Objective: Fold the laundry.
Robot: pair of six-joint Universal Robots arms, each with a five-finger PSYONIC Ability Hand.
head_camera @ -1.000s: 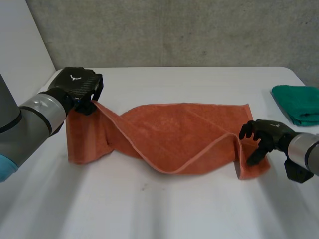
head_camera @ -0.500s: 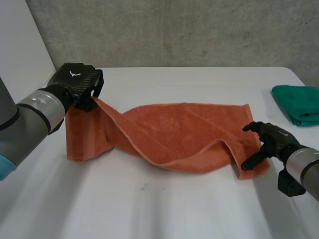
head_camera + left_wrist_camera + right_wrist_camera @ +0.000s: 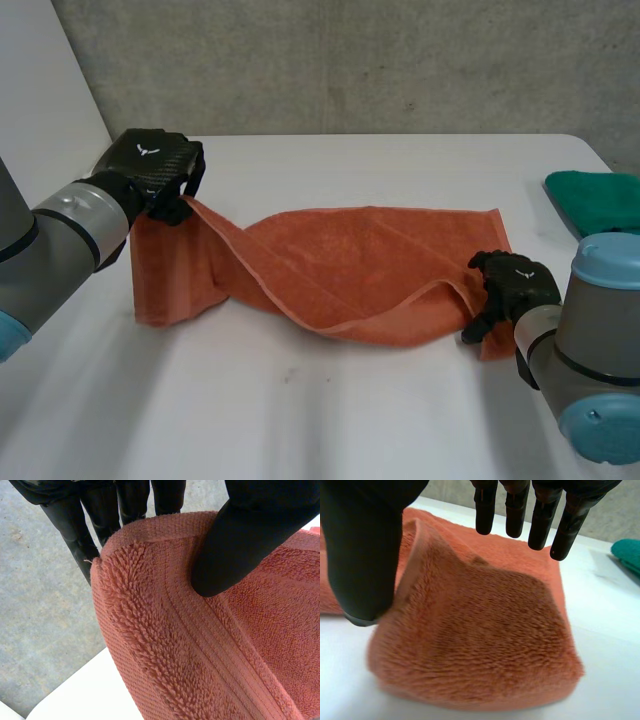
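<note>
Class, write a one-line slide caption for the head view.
Left hand pinches a raised corner of the orange towel while the open right hand sits at its opposite end.

1. The white table (image 3: 380,165) runs the full width of the head view, bare along its near and far sides.
2. An orange towel (image 3: 350,265) lies across the table's middle, long side running left to right. Its near edge is rucked into a ridge and its left end is raised off the surface.
3. A green cloth (image 3: 600,200) lies folded at the table's right edge, well apart from the towel.
</note>
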